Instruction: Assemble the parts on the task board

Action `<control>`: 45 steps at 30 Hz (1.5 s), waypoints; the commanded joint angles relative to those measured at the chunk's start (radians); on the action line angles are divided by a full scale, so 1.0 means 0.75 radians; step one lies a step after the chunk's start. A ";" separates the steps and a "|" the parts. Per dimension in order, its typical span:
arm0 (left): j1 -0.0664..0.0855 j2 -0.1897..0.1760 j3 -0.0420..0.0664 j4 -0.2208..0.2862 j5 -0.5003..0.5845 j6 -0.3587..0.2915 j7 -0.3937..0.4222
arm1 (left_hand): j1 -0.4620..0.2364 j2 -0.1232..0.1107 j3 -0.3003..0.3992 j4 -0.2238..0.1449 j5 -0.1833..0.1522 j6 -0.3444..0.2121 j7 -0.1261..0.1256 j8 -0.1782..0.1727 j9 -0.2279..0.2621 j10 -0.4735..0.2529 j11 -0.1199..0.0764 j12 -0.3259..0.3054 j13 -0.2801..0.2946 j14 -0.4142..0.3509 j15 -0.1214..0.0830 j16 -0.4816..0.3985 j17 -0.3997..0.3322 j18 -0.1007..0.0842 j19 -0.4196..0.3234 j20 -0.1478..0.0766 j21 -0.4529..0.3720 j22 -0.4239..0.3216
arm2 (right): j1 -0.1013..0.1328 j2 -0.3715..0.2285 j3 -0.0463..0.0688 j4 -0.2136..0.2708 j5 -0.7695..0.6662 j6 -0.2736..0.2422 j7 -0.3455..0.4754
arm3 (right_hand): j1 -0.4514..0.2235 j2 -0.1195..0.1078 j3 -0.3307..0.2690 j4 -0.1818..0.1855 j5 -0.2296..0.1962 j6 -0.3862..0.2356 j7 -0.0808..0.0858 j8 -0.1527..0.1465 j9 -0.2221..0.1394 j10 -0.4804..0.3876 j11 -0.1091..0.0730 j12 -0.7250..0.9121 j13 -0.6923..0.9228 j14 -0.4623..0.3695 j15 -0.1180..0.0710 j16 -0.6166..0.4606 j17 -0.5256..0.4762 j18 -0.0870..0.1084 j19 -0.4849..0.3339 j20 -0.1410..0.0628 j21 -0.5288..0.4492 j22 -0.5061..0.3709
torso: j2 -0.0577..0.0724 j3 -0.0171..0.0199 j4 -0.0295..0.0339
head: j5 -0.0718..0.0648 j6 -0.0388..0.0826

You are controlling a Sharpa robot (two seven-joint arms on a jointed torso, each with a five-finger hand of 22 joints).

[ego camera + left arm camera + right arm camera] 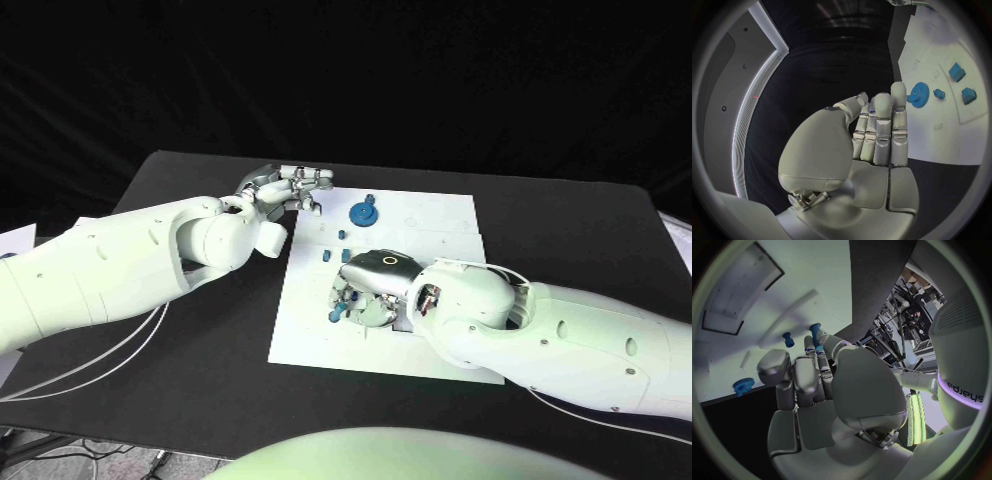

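Observation:
The white task board (433, 225) lies mid-table. A blue gear (364, 212) (918, 94) stands near its far edge, with small blue parts (339, 245) beside it. My right hand (372, 285) (807, 375) hovers low over the board's left half, fingers curled in toward the thumb. Its fingertips (817, 347) reach a blue peg (815, 331) (336, 313); a second peg (787, 339) stands free just beside it. My left hand (289, 188) (876, 130) hangs over the black table off the board's far left corner, fingers extended and holding nothing. Two blue blocks (961, 82) lie nearer me than the gear.
A rectangular outline lies on the board to the right of the pegs. Black table (577, 230) surrounds the board on all sides. White cables (101, 360) trail under my left arm.

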 commanded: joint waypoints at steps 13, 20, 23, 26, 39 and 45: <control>0.000 0.005 0.001 -0.001 -0.002 0.026 0.005 | 0.007 0.006 -0.002 -0.008 -0.001 -0.008 0.000 0.008 -0.001 -0.009 0.004 0.008 0.002 -0.010 -0.001 -0.005 -0.001 0.014 0.004 0.004 -0.004 -0.001 | -0.006 0.034 -0.016 -0.013 -0.094 0.014 -0.057 | -0.124 -0.107 -0.117 0.040 0.063 -0.197 0.027 -0.053 -0.041 -0.177 0.044 -0.083 -0.004 0.015 0.042 -0.027 -0.049 -0.004 -0.036 0.040 -0.039 -0.063 | -0.001 -0.0020 0.0001 | -0.005 -0.002; 0.000 0.004 0.001 -0.003 -0.002 0.025 0.005 | 0.007 0.006 -0.002 -0.008 -0.001 -0.008 0.000 0.008 -0.001 -0.009 0.004 0.008 0.002 -0.010 -0.001 -0.005 -0.001 0.014 0.004 0.004 -0.004 -0.001 | -0.016 0.000 -0.017 0.013 -0.101 -0.136 -0.079 | -0.121 -0.116 -0.233 0.040 0.086 -0.250 0.033 -0.049 -0.040 -0.307 0.062 -0.069 -0.001 0.008 0.055 -0.039 -0.077 0.003 -0.051 0.054 -0.065 -0.104 | -0.001 -0.0008 0.0007 | -0.007 -0.001; 0.000 0.003 0.001 -0.004 -0.002 0.025 0.005 | 0.007 0.006 -0.002 -0.008 -0.001 -0.008 0.000 0.008 -0.001 -0.009 0.004 0.008 0.002 -0.010 -0.001 -0.005 -0.001 0.014 0.004 0.004 -0.004 -0.001 | -0.019 -0.033 -0.016 0.039 -0.077 -0.241 -0.058 | -0.113 -0.114 -0.272 0.041 0.104 -0.250 0.039 -0.047 -0.038 -0.301 0.059 -0.044 0.002 0.004 0.054 -0.048 -0.092 0.003 -0.050 0.054 -0.067 -0.107 | -0.001 0.0000 -0.0004 | -0.011 -0.001; 0.000 0.001 0.001 -0.005 -0.002 0.024 0.005 | 0.007 0.006 -0.002 -0.008 -0.001 -0.008 0.000 0.008 -0.001 -0.009 0.004 0.008 0.002 -0.010 -0.001 -0.005 -0.001 0.014 0.004 0.004 -0.004 -0.001 | -0.021 -0.087 -0.007 0.080 -0.030 -0.352 -0.025 | -0.098 -0.107 -0.308 0.039 0.114 -0.245 0.043 -0.045 -0.036 -0.280 0.055 -0.011 0.005 0.001 0.049 -0.057 -0.106 0.004 -0.048 0.051 -0.068 -0.109 | -0.002 0.0000 -0.0015 | -0.016 0.003; -0.001 -0.014 0.000 0.006 -0.001 0.018 0.004 | 0.007 0.006 -0.002 -0.008 -0.001 -0.008 0.000 0.008 -0.001 -0.009 0.004 0.008 0.002 -0.010 -0.001 -0.005 -0.001 0.014 0.004 0.004 -0.004 -0.001 | 0.050 -0.519 0.015 0.272 0.343 -0.259 -0.186 | -0.178 -0.079 -0.407 0.125 0.206 -0.136 -0.004 0.010 -0.016 0.173 -0.031 0.291 0.144 0.058 -0.014 0.106 0.123 -0.030 0.052 -0.002 0.064 0.103 | -0.015 -0.0032 -0.0372 | -0.080 0.041; -0.004 -0.016 0.000 0.016 -0.001 0.019 0.005 | 0.007 0.006 -0.002 -0.008 -0.001 -0.008 0.000 0.008 -0.001 -0.009 0.004 0.008 0.002 -0.010 -0.001 -0.005 -0.001 0.014 0.004 0.004 -0.004 -0.001 | 0.042 -0.613 -0.006 0.296 0.316 -0.196 -0.346 | -0.189 -0.060 -0.557 0.221 0.271 -0.127 -0.039 0.070 0.009 0.156 -0.072 1.019 0.924 0.065 -0.045 0.183 0.217 -0.054 0.089 -0.032 0.134 0.214 | -0.019 -0.0009 -0.0528 | -0.091 0.050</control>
